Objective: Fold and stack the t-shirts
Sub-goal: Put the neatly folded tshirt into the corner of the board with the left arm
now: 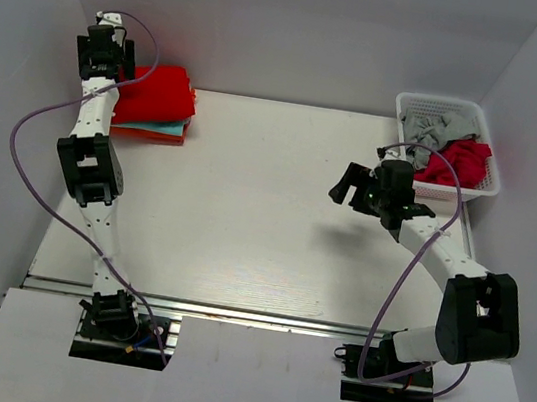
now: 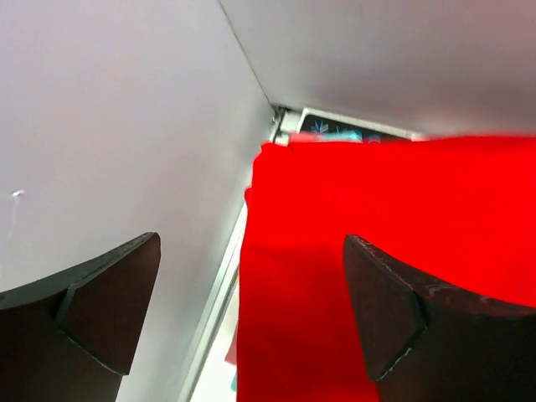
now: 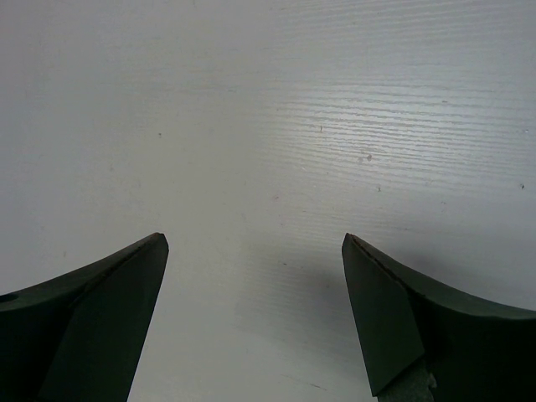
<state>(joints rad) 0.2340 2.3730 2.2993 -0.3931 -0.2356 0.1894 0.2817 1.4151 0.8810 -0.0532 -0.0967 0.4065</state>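
Observation:
A folded bright red t-shirt [image 1: 163, 92] tops a stack at the table's back left, with teal and orange t-shirt edges [image 1: 153, 129] showing beneath it. My left gripper [image 1: 104, 50] hangs over the stack's left edge, beside the wall. In the left wrist view it [image 2: 251, 251] is open with nothing between the fingers, and the red t-shirt [image 2: 377, 218] lies below, reaching under the right finger. My right gripper [image 1: 356, 187] hovers right of the table's middle; it [image 3: 254, 243] is open and empty above bare white table [image 3: 268, 126].
A white basket [image 1: 441, 100] stands at the back right, holding a crumpled grey t-shirt [image 1: 433, 131] and a crimson one [image 1: 462, 164]. White walls close in the table [image 1: 247, 208] on the left, back and right. A purple cable loops beside each arm.

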